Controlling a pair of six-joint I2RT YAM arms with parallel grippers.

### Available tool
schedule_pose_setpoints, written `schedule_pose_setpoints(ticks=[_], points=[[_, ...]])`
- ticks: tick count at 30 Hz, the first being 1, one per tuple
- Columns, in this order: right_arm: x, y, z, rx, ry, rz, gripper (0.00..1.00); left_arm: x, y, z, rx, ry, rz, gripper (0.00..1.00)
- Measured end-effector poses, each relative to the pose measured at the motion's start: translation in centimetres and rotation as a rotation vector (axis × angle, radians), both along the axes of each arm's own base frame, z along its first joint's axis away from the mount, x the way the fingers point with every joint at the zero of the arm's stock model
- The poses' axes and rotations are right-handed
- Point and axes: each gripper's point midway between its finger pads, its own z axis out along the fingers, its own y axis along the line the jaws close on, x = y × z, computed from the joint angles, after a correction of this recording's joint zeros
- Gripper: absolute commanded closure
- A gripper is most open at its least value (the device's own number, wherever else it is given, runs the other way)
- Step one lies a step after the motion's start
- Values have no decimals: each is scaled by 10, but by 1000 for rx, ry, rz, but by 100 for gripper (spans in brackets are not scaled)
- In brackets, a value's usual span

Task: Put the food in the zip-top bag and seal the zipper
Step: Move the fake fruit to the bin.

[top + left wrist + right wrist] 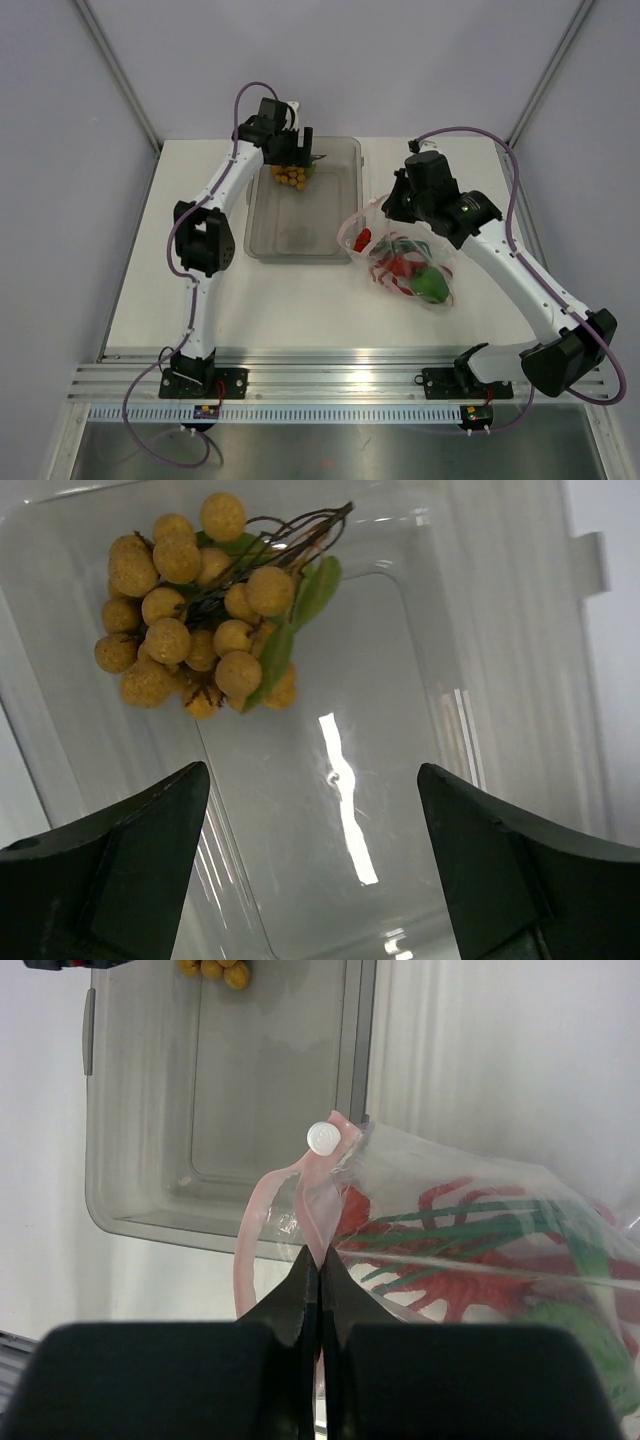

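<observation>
Pink zipper (pixel 247 1245) pinched in right pincer (pixel 320 1260) — left pincer (pixel 312 775) gapes above yellow balls (pixel 170 640).

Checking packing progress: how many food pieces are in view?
4: ball cluster in the tray; lobster, pepper and green stalks inside the bag. More may be hidden.

In the right wrist view the cluster of yellow-tan balls (pixel 212 968) is cut off by the top edge; the red lobster (pixel 450 1290) and green bell pepper (pixel 590 1350) blur behind the crinkled zip-top bag (pixel 470 1175); the zipper (pixel 248 1240) runs down out of sight behind the right hand (pixel 320 1257).
</observation>
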Motion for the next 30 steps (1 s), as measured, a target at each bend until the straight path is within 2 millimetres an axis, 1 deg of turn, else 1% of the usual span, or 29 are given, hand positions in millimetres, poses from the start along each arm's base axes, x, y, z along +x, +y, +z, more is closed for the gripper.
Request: schedule_pose_setpoints(ticks=[2,5,9,10,11,13,14,16,17,19,20,21,22,23,25,27,30], points=[[1,1,-2,-2,5,1,100,9,4,-23,22,14,5,13],[1,2,-2,-1,9,6,100,24,8,-43,38,2,9,18],[1,2,-2,0,9,6,100,39,13,-62,60,-14,21,27],[1,2,-2,0,9,6,100,43,13,-65,64,-20,23,32],[1,2,-2,0,10,6,100,47,12,-70,71,-23,25,34],[2,2,-2,-1,10,6,100,50,12,-78,92,-28,23,41],[2,3,-3,0,10,6,100,51,13,-82,110,-31,23,43],[2,3,-3,-1,11,6,100,51,11,-85,129,-37,19,50],[2,3,-3,-1,11,6,100,51,9,-85,140,-42,16,58],[2,3,-3,-1,11,6,100,51,8,-85,158,-50,11,70],[2,3,-3,-1,12,6,100,51,7,-84,165,-56,8,81],[2,3,-3,-1,12,6,100,51,6,-84,168,-58,8,86],[2,3,-3,-1,12,5,100,51,4,-84,173,-62,4,89],[2,3,-3,-1,12,5,100,51,4,-84,174,-63,2,96],[2,3,-3,1,13,4,100,51,3,-85,175,-66,0,100],[2,3,-3,2,14,3,100,47,4,-88,174,-58,-2,100],[1,3,-3,6,14,0,100,29,9,-92,181,-21,-10,100]])
